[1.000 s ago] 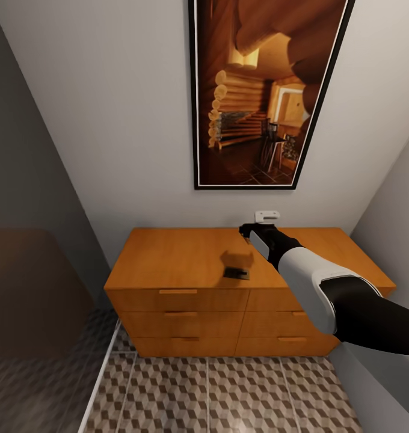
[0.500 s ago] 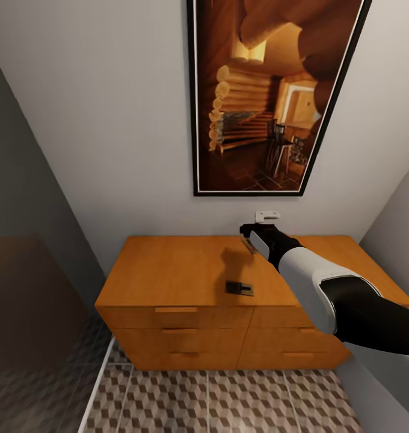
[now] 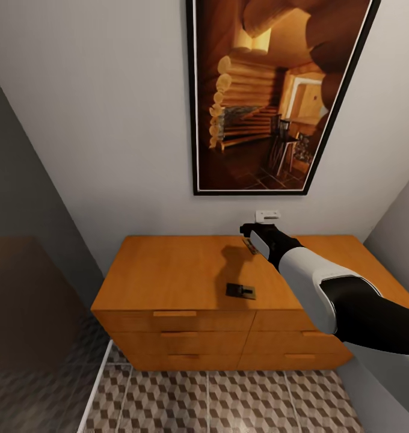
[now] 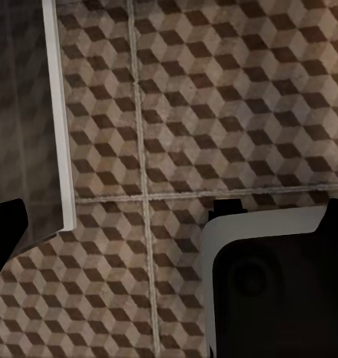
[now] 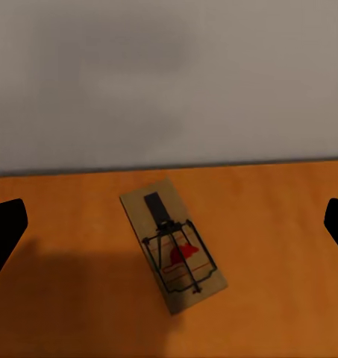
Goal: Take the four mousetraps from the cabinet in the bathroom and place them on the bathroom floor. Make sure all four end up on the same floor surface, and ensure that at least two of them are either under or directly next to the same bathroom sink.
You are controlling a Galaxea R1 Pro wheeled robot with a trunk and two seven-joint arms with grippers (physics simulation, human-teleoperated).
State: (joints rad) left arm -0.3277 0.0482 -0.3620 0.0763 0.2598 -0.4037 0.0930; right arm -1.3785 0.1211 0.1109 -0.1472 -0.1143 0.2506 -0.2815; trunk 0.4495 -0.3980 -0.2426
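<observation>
The right pincer point(image 3: 248, 231) hangs over the far part of the cabinet point(image 3: 168, 270) top with its fingers wide apart, holding nothing. One mousetrap point(image 3: 240, 291) lies flat on the cabinet top, near the front edge, with a red mark on it. The left pincer point(image 4: 169, 224) is open too, above the bathroom floor point(image 4: 213, 112). A big framed picture point(image 3: 270, 90) hangs on the wall.

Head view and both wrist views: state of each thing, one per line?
cabinet: drawers all shut.
front mousetrap: flat on the cabinet top, not held.
mousetrap near the wall: flat on the cabinet top, not held.
right hand: open, above the cabinet top.
left hand: open, above the bathroom floor.
</observation>
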